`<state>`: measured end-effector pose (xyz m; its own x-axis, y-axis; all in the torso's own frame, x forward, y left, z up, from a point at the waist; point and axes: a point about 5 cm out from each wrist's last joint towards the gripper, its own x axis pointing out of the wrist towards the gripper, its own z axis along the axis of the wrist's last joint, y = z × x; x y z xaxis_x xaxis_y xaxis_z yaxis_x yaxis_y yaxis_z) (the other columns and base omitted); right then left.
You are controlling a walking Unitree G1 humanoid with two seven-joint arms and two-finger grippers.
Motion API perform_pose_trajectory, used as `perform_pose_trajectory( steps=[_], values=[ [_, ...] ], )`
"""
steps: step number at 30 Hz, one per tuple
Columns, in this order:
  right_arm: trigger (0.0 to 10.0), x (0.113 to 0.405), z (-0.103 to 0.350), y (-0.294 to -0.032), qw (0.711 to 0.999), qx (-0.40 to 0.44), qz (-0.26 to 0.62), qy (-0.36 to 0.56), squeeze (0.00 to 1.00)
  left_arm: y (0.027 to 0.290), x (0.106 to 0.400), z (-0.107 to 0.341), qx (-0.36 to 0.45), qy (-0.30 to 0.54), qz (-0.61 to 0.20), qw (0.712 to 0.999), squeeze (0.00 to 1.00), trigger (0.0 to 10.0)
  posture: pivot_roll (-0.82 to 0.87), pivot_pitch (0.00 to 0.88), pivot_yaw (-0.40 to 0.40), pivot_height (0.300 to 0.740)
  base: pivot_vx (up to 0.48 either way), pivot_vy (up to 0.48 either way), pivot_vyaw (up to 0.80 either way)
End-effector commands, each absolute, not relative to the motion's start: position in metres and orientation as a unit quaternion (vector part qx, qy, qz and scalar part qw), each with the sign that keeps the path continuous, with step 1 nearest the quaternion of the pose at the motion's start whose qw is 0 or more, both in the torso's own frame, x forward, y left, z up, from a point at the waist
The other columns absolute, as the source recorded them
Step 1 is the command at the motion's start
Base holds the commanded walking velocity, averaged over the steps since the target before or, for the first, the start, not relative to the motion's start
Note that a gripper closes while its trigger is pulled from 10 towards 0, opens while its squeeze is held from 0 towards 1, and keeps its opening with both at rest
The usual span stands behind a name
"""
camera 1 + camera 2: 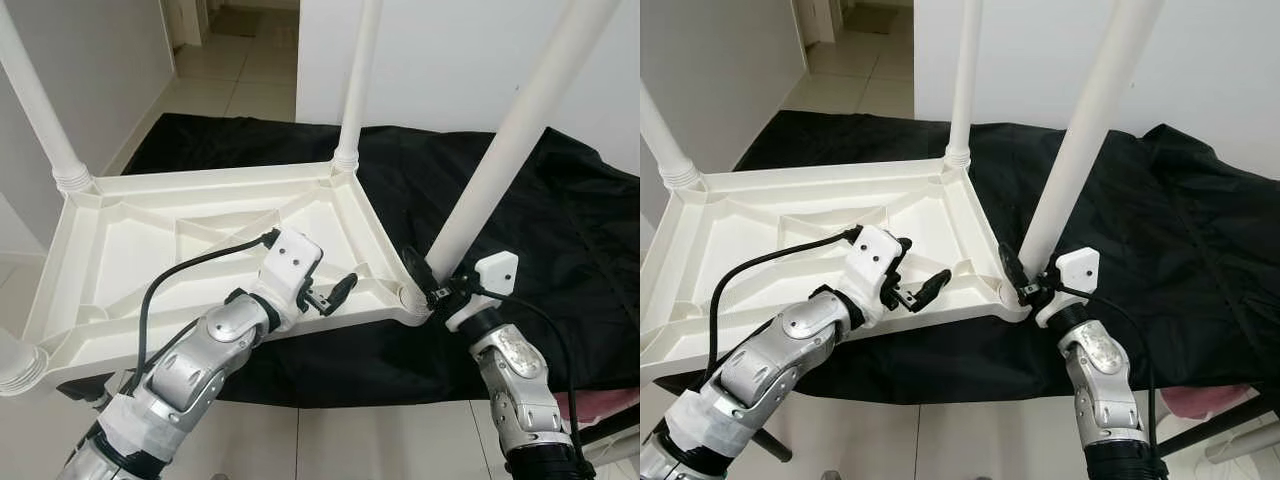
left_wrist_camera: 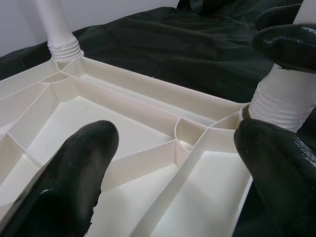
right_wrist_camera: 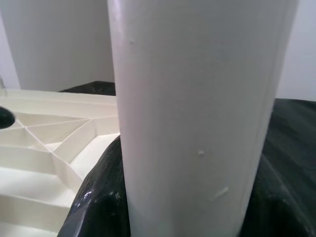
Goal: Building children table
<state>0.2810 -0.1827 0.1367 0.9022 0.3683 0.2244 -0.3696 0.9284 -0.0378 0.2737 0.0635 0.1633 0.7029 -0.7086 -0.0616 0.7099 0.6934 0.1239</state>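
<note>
Head views: upturned white table (image 1: 200, 240) lying on black cloth (image 1: 560, 250). Right gripper (image 1: 428, 283) clamped on leg (image 1: 510, 140) at table's near corner. Left gripper (image 1: 328, 296) spread over table's near rim.
Left wrist view: fingers (image 2: 69, 177) apart above table ribs.
Right wrist view: leg pinched.

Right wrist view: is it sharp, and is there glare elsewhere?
Right wrist view: the white plastic table leg is soft, too close to focus. Left wrist view: the black fingers blur near the lens with faint sheen. Eye views: sharp, evenly lit.
</note>
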Motion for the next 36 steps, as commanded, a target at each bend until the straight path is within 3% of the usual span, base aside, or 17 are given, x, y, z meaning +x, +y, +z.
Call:
perform_pose_trajectory(
  steps=[1,22,36],
  values=[
    [10.0,0.279,0.113,-0.188,0.983,0.02,0.176,-0.056,0.0,0.057,0.267,0.162,0.072,0.014,-0.451,0.89,0.0,10.0,-0.02,0.026,-0.025,0.74,0.0,0.0,0.0],
    [10.0,0.296,0.117,-0.163,0.971,-0.009,0.231,-0.058,0.0,0.058,0.267,0.164,0.072,0.016,-0.446,0.892,0.0,10.0,-0.01,0.029,-0.031,0.74,0.0,0.0,0.0],
    [10.0,0.279,0.107,-0.181,0.969,-0.042,0.24,-0.049,0.0,0.059,0.268,0.165,0.071,0.015,-0.44,0.895,0.0,10.0,-0.02,0.018,-0.034,0.74,0.0,0.0,0.0]
  ],
)
